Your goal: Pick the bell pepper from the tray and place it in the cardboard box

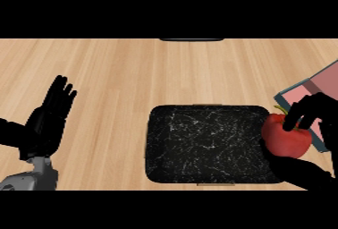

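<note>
Right hand [310, 134] curled around the red bell pepper [285, 136], held above the black tray's [204, 143] right rim, should carry it clear over the cardboard box [310, 89] wall beyond before release, while the left hand [49, 116] rests spread above the wooden surface [165, 71].

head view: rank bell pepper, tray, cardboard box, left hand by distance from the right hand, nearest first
1. bell pepper: held in the right hand, at the tray's right edge.
2. cardboard box and tray: box just behind the hand at the right edge, tray just left of it; too close to call.
3. left hand: far left, open, resting.
</note>
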